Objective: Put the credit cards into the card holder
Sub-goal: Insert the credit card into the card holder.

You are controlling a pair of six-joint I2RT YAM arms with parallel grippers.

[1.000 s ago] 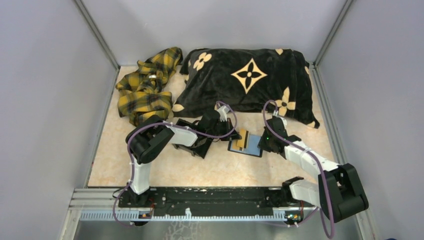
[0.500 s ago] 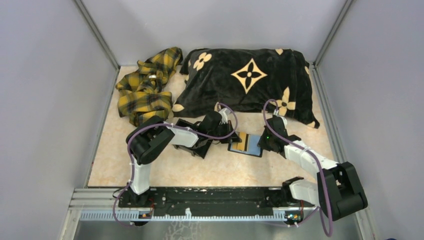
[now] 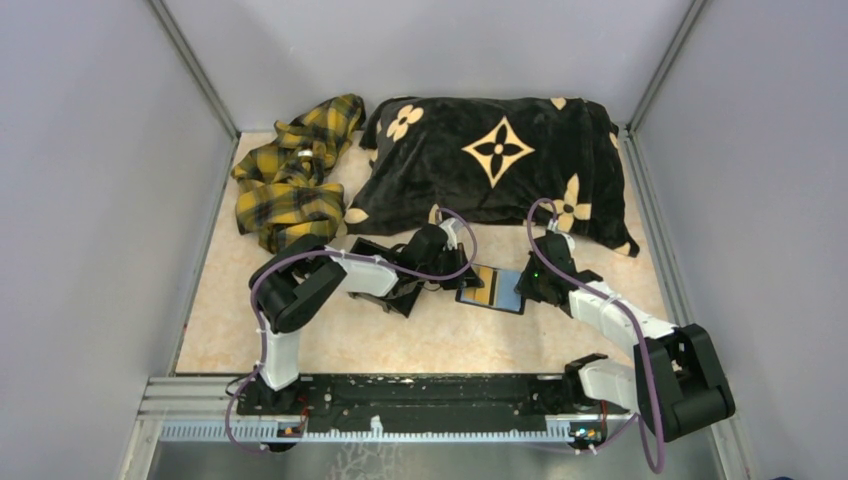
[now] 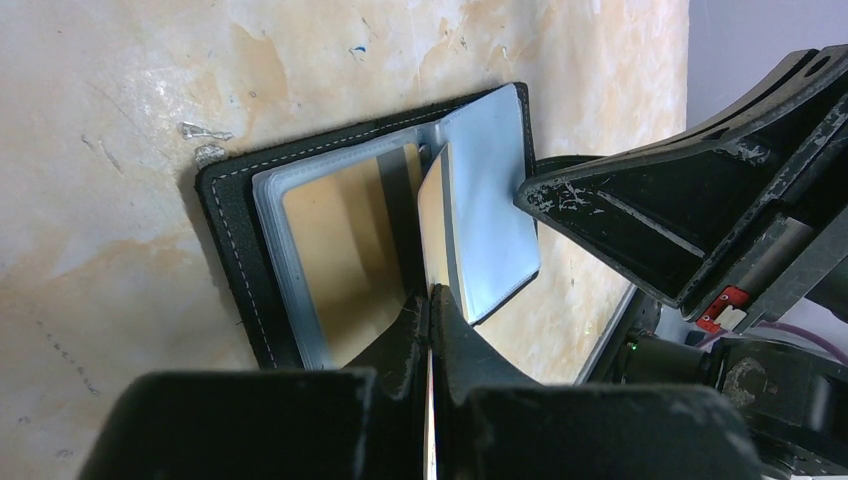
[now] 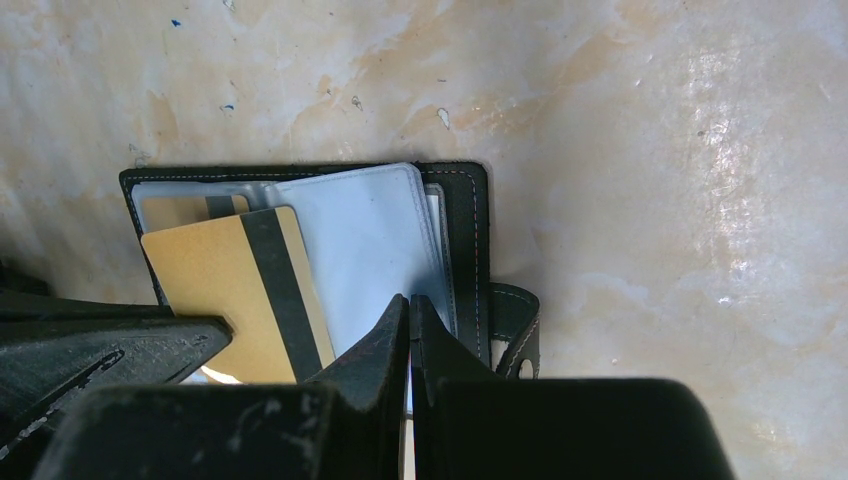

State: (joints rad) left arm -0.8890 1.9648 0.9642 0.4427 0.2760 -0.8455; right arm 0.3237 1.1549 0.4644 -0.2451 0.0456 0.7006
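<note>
The card holder (image 3: pixel 497 293) lies open on the table, black with bluish-grey sleeves (image 5: pixel 365 245). My left gripper (image 4: pixel 430 296) is shut on a gold credit card (image 5: pixel 230 290) with a black stripe. The card (image 4: pixel 433 215) stands edge-on over the fold, its far edge among the sleeves of the holder (image 4: pixel 235 250). My right gripper (image 5: pixel 410 302) is shut on the near edge of a bluish sleeve at the holder's right side, next to its black strap (image 5: pixel 515 320). In the top view the left gripper (image 3: pixel 462 277) and right gripper (image 3: pixel 524 290) flank the holder.
A black tray (image 3: pixel 378 262) lies under the left arm. A black pillow with cream flowers (image 3: pixel 490 160) and a crumpled yellow plaid cloth (image 3: pixel 290 170) fill the back of the table. Grey walls close in both sides.
The left gripper has edged the gold card a little further over the open holder. The right gripper has stayed on the sleeve.
</note>
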